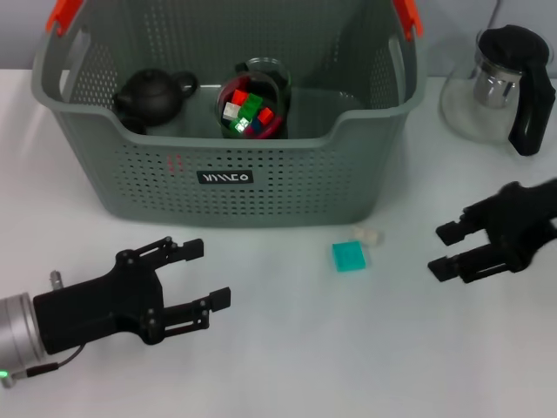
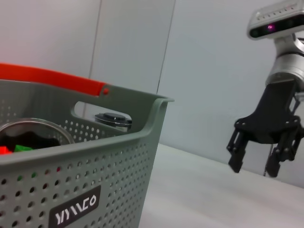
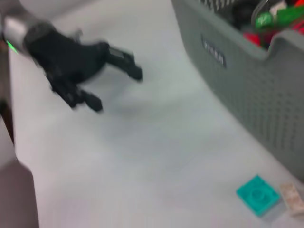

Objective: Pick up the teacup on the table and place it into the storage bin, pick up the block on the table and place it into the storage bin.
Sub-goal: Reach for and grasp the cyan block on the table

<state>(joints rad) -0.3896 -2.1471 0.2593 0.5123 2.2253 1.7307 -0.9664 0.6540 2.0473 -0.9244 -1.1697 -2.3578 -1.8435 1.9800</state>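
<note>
Flat square teal block (image 1: 350,256) on table (image 1: 287,348)

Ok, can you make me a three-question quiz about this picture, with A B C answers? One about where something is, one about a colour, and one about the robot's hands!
1. Where is the black teapot?
A. inside the storage bin
B. on the table
C. in a gripper

2. What colour is the flat block in front of the bin?
A. yellow
B. teal
C. purple

3. What are the left gripper and right gripper doing?
A. both holding blocks
B. one holding a cup
C. both open and empty

Answers: 1 A, it sits behind the bin's wall. 2 B, it looks blue-green. 3 C, fingers are spread with nothing between.
</note>
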